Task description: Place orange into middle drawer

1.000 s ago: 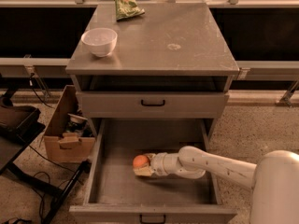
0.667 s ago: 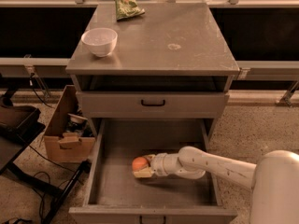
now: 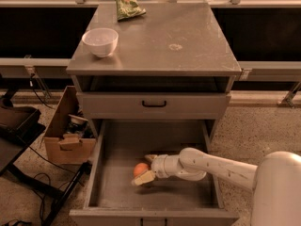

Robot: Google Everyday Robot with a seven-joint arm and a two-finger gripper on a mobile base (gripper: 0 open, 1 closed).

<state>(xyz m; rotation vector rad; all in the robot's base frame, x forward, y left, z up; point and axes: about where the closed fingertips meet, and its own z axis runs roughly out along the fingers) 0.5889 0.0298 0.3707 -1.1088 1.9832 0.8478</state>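
Observation:
The orange (image 3: 139,169) lies on the grey floor of the open middle drawer (image 3: 117,145), left of centre. My gripper (image 3: 145,168) reaches into the drawer from the right on the white arm. Its fingers are spread, one finger (image 3: 143,178) just in front of the orange and the other behind it, so the orange sits between them. The drawer is pulled far out, and only the top edge of its front shows at the bottom of the view.
The closed upper drawer (image 3: 154,104) with a black handle sits above. On the cabinet top stand a white bowl (image 3: 100,41) and a green snack bag (image 3: 128,4). A cardboard box (image 3: 66,135) and cables lie on the floor at the left.
The orange has dropped slightly, down to the drawer floor. The fingers have spread apart around it. The arm has barely moved.

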